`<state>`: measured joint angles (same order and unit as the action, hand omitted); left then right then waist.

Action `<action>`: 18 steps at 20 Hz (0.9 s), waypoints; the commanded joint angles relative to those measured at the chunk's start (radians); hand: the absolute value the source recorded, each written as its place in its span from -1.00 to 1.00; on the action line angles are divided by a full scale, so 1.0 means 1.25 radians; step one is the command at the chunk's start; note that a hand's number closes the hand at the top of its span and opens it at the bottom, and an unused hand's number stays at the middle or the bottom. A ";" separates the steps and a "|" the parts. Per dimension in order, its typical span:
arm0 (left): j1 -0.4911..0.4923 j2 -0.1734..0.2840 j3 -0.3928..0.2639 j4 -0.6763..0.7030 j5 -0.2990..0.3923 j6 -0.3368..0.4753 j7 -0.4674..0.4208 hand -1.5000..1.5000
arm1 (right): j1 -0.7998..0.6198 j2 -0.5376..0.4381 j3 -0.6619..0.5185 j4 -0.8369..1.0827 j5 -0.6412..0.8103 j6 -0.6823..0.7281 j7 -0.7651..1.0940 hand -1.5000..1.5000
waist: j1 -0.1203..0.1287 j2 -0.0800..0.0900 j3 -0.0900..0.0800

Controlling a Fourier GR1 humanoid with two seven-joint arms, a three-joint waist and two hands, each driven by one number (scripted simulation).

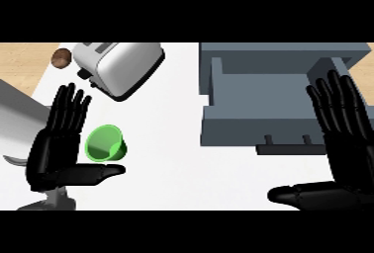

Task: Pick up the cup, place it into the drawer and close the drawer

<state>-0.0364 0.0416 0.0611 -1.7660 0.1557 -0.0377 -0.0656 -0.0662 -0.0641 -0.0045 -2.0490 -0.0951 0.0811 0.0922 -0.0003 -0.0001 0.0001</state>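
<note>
Head view: unlabelled cup beside left hand.

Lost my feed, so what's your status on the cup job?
Left hand open beside green cup, not gripping. Right hand open by the open drawer. Toaster behind cup, path to drawer clear.

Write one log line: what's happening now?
cup: on counter, not held | drawer: open | left hand: open beside cup | right hand: open near drawer

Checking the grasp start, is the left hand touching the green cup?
No. In the head view the green cup sits beside the open left hand, above its thumb, a narrow gap between them.
</note>
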 commanded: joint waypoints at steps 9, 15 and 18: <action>0.043 0.020 0.063 0.170 -0.022 -0.021 -0.154 -1.00 | 0.012 -0.001 -0.001 -0.028 -0.017 0.012 0.026 -1.00 | -0.001 0.000 0.000; 0.067 0.026 0.062 0.220 -0.018 -0.053 -0.186 -1.00 | -0.033 0.015 0.030 -0.063 0.011 -0.025 0.084 -1.00 | 0.001 0.000 0.000; 0.039 0.039 0.088 0.340 -0.014 -0.079 -0.255 -1.00 | 0.047 -0.023 -0.049 -0.069 -0.075 0.045 0.035 -1.00 | -0.003 0.000 0.000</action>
<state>0.0081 0.0857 0.1567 -1.4442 0.1428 -0.1089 -0.3032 -0.0708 -0.0789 -0.0274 -2.1056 -0.1325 0.0977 0.1582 -0.0011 -0.0003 -0.0004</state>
